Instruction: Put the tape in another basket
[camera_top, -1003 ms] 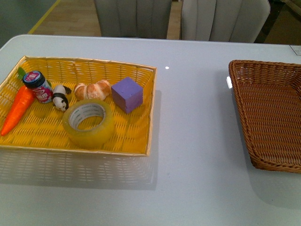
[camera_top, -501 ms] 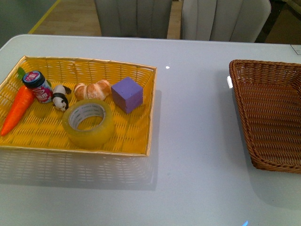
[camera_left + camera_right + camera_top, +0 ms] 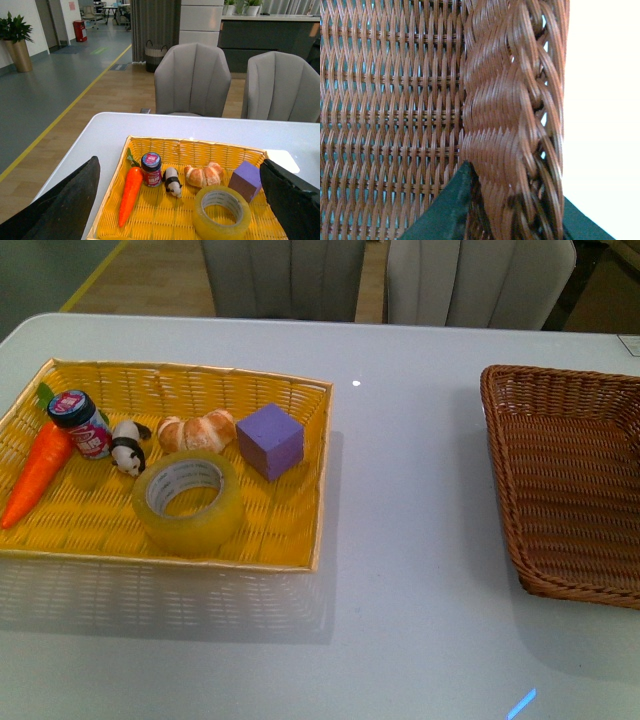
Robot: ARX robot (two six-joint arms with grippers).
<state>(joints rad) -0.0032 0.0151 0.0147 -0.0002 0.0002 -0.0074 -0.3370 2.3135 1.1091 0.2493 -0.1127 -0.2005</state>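
The tape (image 3: 188, 500) (image 3: 222, 213), a yellowish translucent roll with a white core, lies flat near the front of the bright yellow basket (image 3: 290, 540). The dark brown wicker basket (image 3: 570, 480) stands empty at the table's right. My right gripper (image 3: 512, 212) is shut on that brown basket's thick woven rim (image 3: 505, 125); neither arm shows in the front view. My left gripper (image 3: 180, 200) hangs open and empty above and short of the yellow basket (image 3: 200, 146), its dark fingers (image 3: 70, 200) at the view's two sides.
The yellow basket also holds a toy carrot (image 3: 38, 472), a small jar (image 3: 82, 424), a panda figure (image 3: 128, 447), a bread roll (image 3: 196, 430) and a purple cube (image 3: 270, 440). Bare white table (image 3: 410, 540) separates the two baskets. Two grey chairs (image 3: 192, 80) stand behind.
The brown basket has slid slightly to the left, toward the yellow basket. Everything in the yellow basket stays where it was.
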